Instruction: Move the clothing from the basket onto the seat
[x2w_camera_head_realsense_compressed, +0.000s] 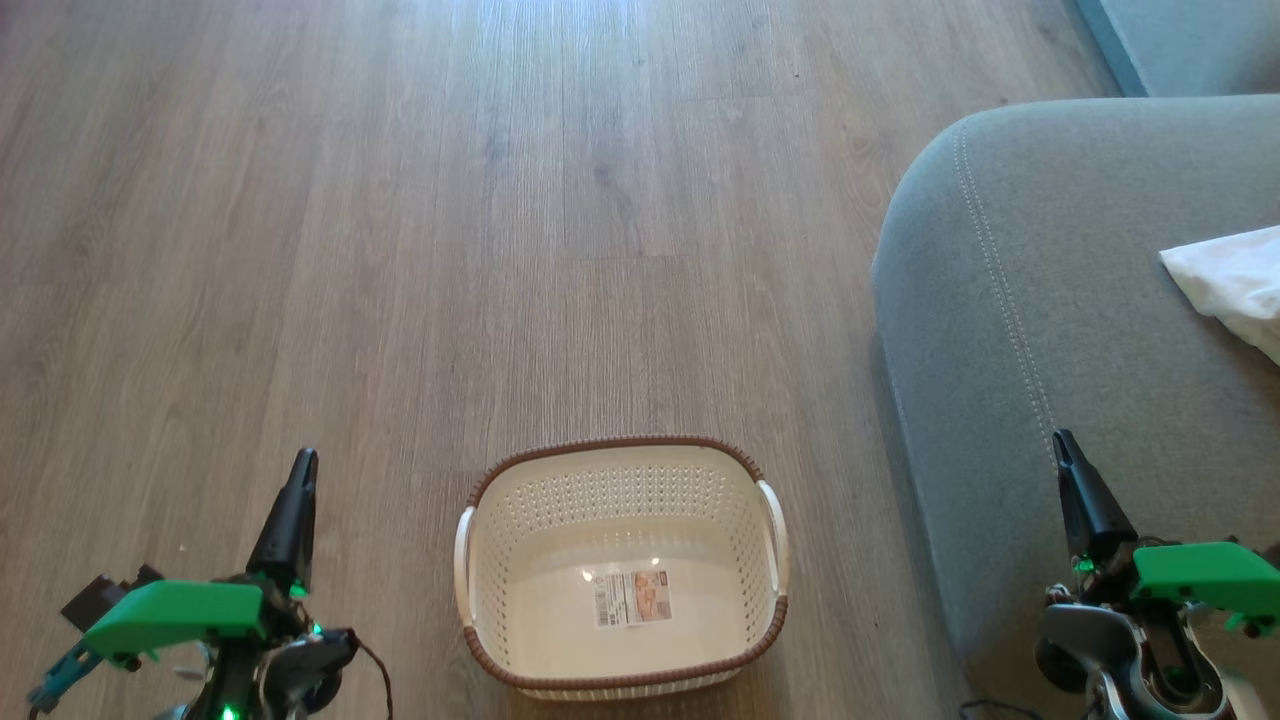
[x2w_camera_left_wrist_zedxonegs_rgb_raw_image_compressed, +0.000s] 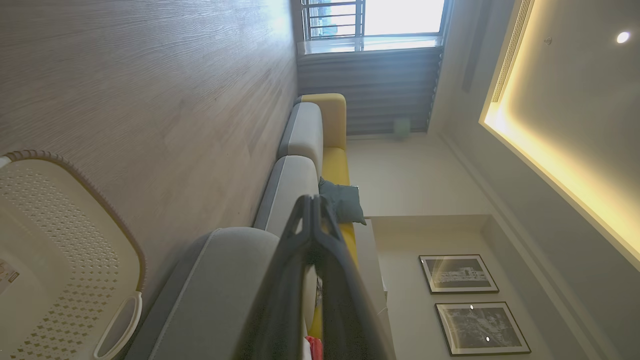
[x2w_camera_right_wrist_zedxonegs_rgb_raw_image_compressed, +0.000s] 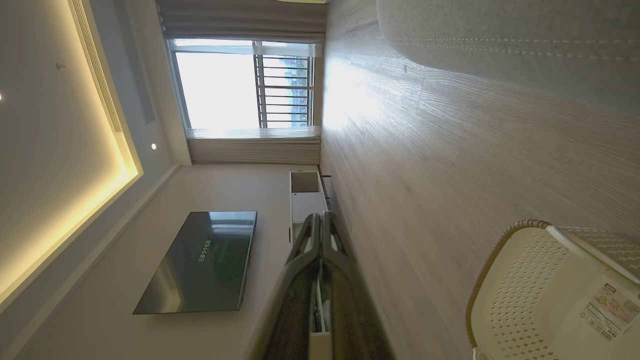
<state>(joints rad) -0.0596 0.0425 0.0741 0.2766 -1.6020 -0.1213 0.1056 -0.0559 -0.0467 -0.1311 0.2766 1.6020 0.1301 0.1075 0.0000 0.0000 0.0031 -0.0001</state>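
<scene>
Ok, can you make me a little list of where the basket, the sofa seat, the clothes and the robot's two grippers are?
basket: on the wooden floor, nothing inside but a label
seat: grey, to the right of the basket
clothing: white fabric lying on the seat, cut off by the head view's right edge
left gripper: shut, holding nothing
right gripper: shut, holding nothing, by the seat's front

- The left pincer has two long, dark fingers tapering to a narrow point. In the left wrist view their tips carry triangular cut-outs.
- Behind its base sits a bright green bracket, blocky and matte, with a teal piece at its outer end.
- A thin black cable loops out beside that base.
- The right pincer is the same dark wedge, backed by a matching green plate above a rounded grey metal housing.
</scene>
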